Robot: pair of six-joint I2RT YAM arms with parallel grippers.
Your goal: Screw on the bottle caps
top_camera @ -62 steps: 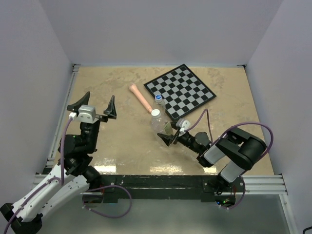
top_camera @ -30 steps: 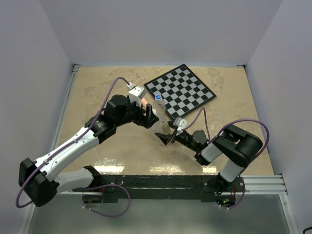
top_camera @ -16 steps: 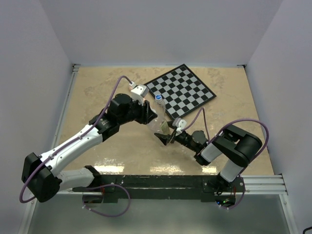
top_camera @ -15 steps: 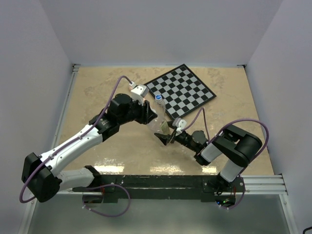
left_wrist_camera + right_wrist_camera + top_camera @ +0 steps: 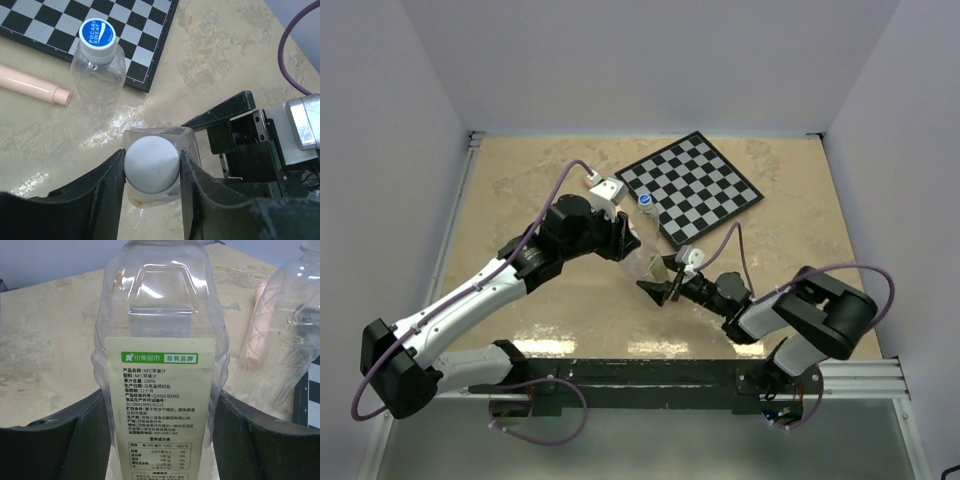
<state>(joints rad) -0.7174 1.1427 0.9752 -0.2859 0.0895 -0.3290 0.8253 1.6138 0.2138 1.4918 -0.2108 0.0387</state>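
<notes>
The left gripper [image 5: 152,172] is clamped on the white cap [image 5: 151,161] atop the large bottle [image 5: 160,315], which the right gripper [image 5: 160,445] holds at the label [image 5: 160,390]; an off-axis twist may cross-thread the cap or spin the bottle in the right jaws. The small bottle [image 5: 98,75], blue cap [image 5: 97,34] on, stands at 11 o'clock of the white cap. The neck threads are hidden, so seating cannot be judged.

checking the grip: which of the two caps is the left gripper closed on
The plain white cap, pinched by the left gripper. The blue cap sits untouched on the small bottle.
</notes>
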